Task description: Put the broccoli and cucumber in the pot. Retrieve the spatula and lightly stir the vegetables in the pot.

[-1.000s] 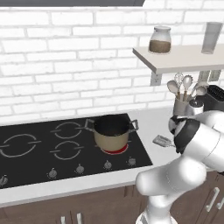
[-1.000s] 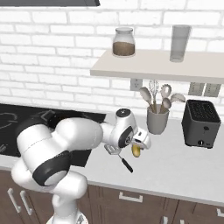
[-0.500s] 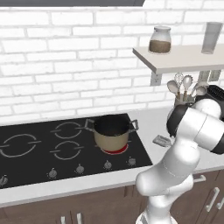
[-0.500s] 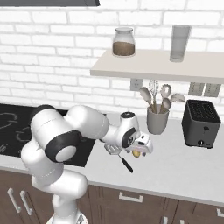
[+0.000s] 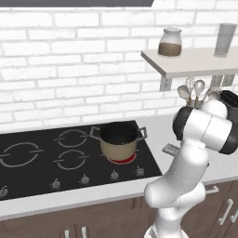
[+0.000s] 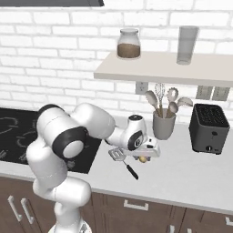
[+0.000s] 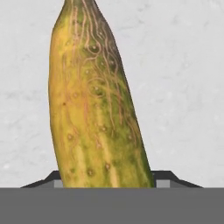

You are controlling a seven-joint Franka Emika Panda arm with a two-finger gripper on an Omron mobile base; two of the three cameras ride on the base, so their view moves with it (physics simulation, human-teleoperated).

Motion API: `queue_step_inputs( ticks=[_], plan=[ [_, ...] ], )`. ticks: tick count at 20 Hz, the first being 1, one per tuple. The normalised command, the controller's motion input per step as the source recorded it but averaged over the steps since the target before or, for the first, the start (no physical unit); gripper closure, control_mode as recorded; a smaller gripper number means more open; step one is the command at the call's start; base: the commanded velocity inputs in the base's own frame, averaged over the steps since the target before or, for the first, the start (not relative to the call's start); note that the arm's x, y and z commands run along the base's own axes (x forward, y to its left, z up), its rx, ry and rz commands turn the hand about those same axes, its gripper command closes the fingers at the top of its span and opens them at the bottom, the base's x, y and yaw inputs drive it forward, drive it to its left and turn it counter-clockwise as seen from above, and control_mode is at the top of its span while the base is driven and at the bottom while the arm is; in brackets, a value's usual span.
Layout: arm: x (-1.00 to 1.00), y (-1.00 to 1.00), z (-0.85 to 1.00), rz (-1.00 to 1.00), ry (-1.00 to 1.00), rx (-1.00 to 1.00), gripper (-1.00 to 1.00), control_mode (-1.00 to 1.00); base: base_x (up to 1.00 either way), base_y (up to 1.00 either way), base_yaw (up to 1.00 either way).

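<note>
The cucumber (image 7: 94,109), yellow-green and warty, lies on the pale counter and runs up the hand view. My gripper (image 7: 109,181) is down over its near end, one dark fingertip (image 7: 51,178) against each side of it, shut on it. From the right base view the gripper (image 6: 144,155) sits low on the counter with a bit of the cucumber (image 6: 143,159) showing under it. The spatula (image 6: 124,160) lies just left of the hand, its black handle pointing toward the counter's front. The tan pot (image 5: 118,139) stands on the cooktop's right burner. The broccoli is out of view.
A grey utensil cup (image 6: 164,125) and a dark toaster (image 6: 208,129) stand behind and right of the hand. A shelf (image 6: 164,68) above carries a jar (image 6: 129,44) and a glass (image 6: 186,44). The black cooktop (image 5: 46,160) lies to the left; the burner under the pot glows red.
The arm has stretched out and the hand has settled lower over the cucumber. The jaws have drawn in from wide open onto its sides.
</note>
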Motion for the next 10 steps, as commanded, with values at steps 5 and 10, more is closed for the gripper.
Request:
queue_step_inputs(
  ticks=[5, 10],
  plan=[
    [-0.84, 0.31, 0.87, 0.22, -0.1, -0.06, 1.0, -1.0, 0.0, 0.0, 0.0],
    [-0.75, 0.93, 1.0, 0.38, -0.03, -0.37, 1.0, -1.0, 0.0, 0.0, 0.0]
  ],
)
